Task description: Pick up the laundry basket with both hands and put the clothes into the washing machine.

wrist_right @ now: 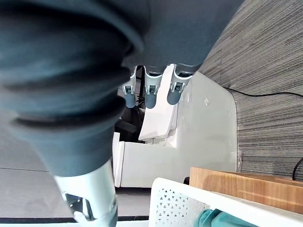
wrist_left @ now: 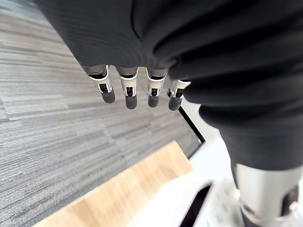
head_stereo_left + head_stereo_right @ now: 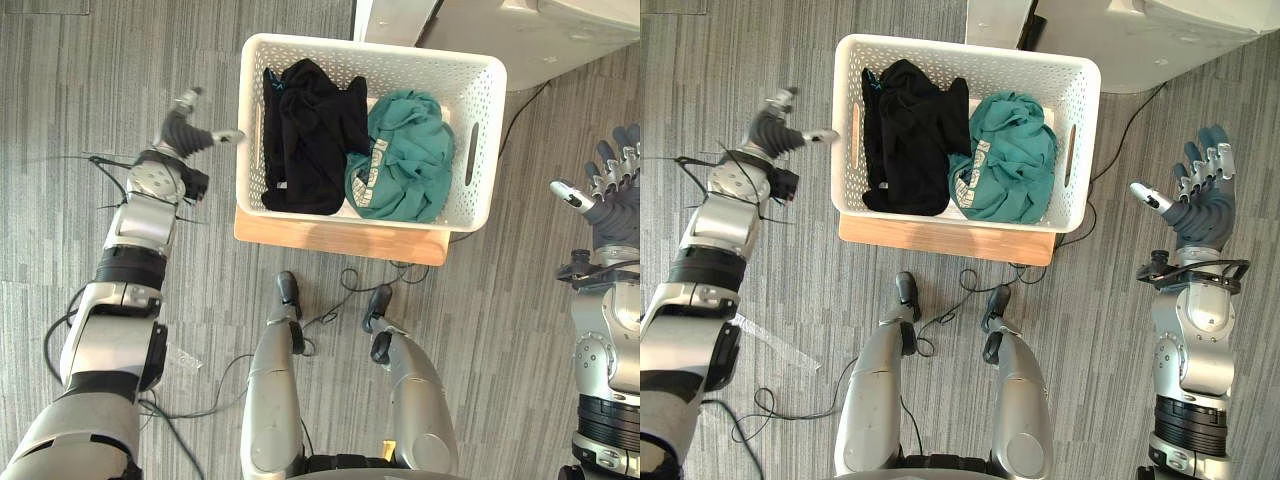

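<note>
1. Grey striped carpet (image 3: pixel 120 60) covers the floor all round the laundry basket (image 3: pixel 482 100).
2. The basket is white with perforated walls and sits on a low wooden platform (image 3: pixel 340 240), which sticks out from under its near side.
3. A black garment (image 3: pixel 305 140) lies bunched in the basket's left half, reaching from the far wall to the near one.
4. A teal garment (image 3: pixel 400 160) is heaped in the basket's right half, pressed against the black one.
5. Each short wall of the basket has a handle slot, one on the left (image 3: pixel 853 130) and one on the right (image 3: pixel 471 140).
6. A white washing machine (image 3: pixel 540 35) stands just beyond the basket's far right corner.
7. The left hand (image 3: pixel 185 132) hangs just beside the basket's left wall, level with that wall's slot.
8. Its fingers (image 2: pixel 128 92) are straight and released, grasping nothing.
9. Its thumb (image 3: pixel 228 135) points at the wall's outer edge; I cannot tell whether the tip touches it.
10. The right hand (image 3: pixel 1202 205) is held up well apart from the basket's right wall, palm turned towards the basket.
11. Its fingers (image 1: pixel 150 92) are spread and straight with the thumb stuck out, and they hold nothing.
12. Both garments are inside the basket, and the basket rests on the platform with neither hand gripping it.
</note>
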### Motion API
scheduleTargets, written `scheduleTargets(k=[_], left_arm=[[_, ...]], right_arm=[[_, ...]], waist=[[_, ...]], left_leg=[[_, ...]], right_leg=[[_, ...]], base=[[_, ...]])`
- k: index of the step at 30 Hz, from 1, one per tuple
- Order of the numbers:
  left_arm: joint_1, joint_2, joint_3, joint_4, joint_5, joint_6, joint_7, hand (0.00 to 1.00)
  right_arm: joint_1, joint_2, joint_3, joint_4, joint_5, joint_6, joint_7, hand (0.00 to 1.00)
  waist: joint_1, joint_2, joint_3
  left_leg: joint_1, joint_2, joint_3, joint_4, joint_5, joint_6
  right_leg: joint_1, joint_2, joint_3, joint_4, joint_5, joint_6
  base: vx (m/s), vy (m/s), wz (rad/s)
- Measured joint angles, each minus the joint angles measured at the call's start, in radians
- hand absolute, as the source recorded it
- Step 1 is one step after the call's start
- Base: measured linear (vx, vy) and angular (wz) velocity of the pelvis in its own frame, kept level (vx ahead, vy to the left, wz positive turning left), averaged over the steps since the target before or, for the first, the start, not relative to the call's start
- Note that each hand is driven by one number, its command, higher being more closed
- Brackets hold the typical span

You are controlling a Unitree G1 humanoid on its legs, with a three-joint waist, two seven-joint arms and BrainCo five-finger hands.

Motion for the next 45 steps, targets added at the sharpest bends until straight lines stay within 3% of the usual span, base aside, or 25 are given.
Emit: scheduleTargets(k=[4, 10, 17, 19, 22, 25, 27, 31, 42, 45], left_arm=[[0.02, 0.121, -0.195, -0.095, -0.234, -0.026, -0.086, 0.0], [-0.009, 0.198, -0.36, -0.095, -0.372, -0.042, -0.102, 0.0], [-0.065, 0.229, -0.466, -0.094, -0.362, -0.052, -0.108, 0.0], [-0.065, 0.228, -0.464, -0.094, -0.308, -0.057, -0.108, 0.0], [-0.061, 0.204, -0.422, -0.093, -0.209, -0.06, -0.109, 0.0], [-0.038, 0.071, -0.244, -0.041, -0.137, -0.056, -0.082, 0.0], [-0.041, -0.043, -0.121, 0.022, -0.083, -0.049, -0.018, 0.0], [-0.055, -0.157, -0.013, 0.065, 0.005, -0.016, 0.051, 0.0], [-0.116, -0.233, 0.03, 0.093, 0.102, 0.024, 0.089, 0.0], [-0.116, -0.254, 0.063, 0.091, 0.113, 0.036, 0.089, 0.0]], right_arm=[[0.012, 0.0, 0.046, 0.023, 0.04, -0.025, 0.018, 0.0], [0.012, 0.0, 0.083, 0.086, 0.077, -0.033, 0.038, 0.0], [0.011, 0.001, 0.083, 0.138, 0.066, -0.033, 0.043, 0.0], [0.012, 0.003, 0.079, 0.141, 0.066, -0.033, 0.044, 0.0], [0.007, 0.028, 0.052, 0.14, 0.064, -0.033, 0.044, 0.0], [-0.004, 0.08, 0.022, 0.14, 0.041, -0.033, 0.041, 0.0], [-0.028, 0.114, 0.019, 0.141, 0.031, -0.032, 0.038, 0.0], [-0.073, 0.141, 0.01, 0.134, 0.028, -0.031, 0.015, 0.0], [-0.134, 0.137, -0.136, 0.122, -0.019, -0.019, -0.072, 0.0], [-0.177, 0.128, -0.176, 0.118, -0.1, 0.031, -0.099, 0.0]], waist=[[0.002, 0.0, 0.0], [0.0, 0.001, -0.001], [-0.001, 0.001, -0.001], [-0.002, 0.001, -0.001], [-0.002, 0.001, -0.001], [-0.003, 0.001, -0.001], [-0.009, 0.001, -0.001], [-0.02, 0.001, -0.001], [-0.019, 0.001, -0.001], [-0.017, 0.001, -0.001]], left_leg=[[-0.001, 0.001, 0.009, -0.004, -0.001, 0.001], [-0.001, 0.003, 0.029, -0.023, 0.011, 0.018], [-0.002, 0.003, 0.031, -0.028, 0.012, 0.017], [-0.003, 0.003, 0.032, -0.031, 0.012, 0.016], [-0.005, 0.001, 0.033, -0.034, 0.012, 0.016], [-0.014, -0.002, 0.034, -0.036, 0.015, 0.016], [-0.018, -0.003, 0.036, -0.038, 0.019, 0.01], [-0.015, 0.0, 0.051, -0.044, 0.026, -0.001], [-0.019, 0.0, 0.078, -0.056, 0.037, 0.01], [-0.02, 0.003, 0.083, -0.05, 0.035, 0.017]], right_leg=[[-0.001, 0.0, 0.0, -0.01, 0.004, -0.006], [-0.003, 0.001, -0.01, -0.034, 0.018, -0.009], [-0.004, 0.001, -0.012, -0.04, 0.02, -0.006], [-0.004, 0.002, -0.01, -0.046, 0.023, -0.003], [-0.007, 0.001, -0.009, -0.051, 0.026, 0.001], [-0.016, -0.001, -0.01, -0.05, 0.026, 0.001], [-0.022, -0.002, -0.008, -0.05, 0.028, 0.001], [-0.025, -0.001, -0.003, -0.05, 0.03, -0.002], [-0.041, 0.006, 0.027, -0.088, 0.073, -0.004], [-0.042, 0.009, 0.033, -0.092, 0.077, -0.004]], base=[[0.0, -0.005, -0.02], [0.04, -0.016, -0.03], [0.04, -0.018, 0.0], [0.02, -0.006, -0.02], [0.03, -0.009, 0.0], [0.04, -0.006, 0.02], [0.04, -0.013, -0.01], [0.02, -0.017, -0.02], [0.0, -0.004, -0.07], [0.02, -0.01, -0.07]])
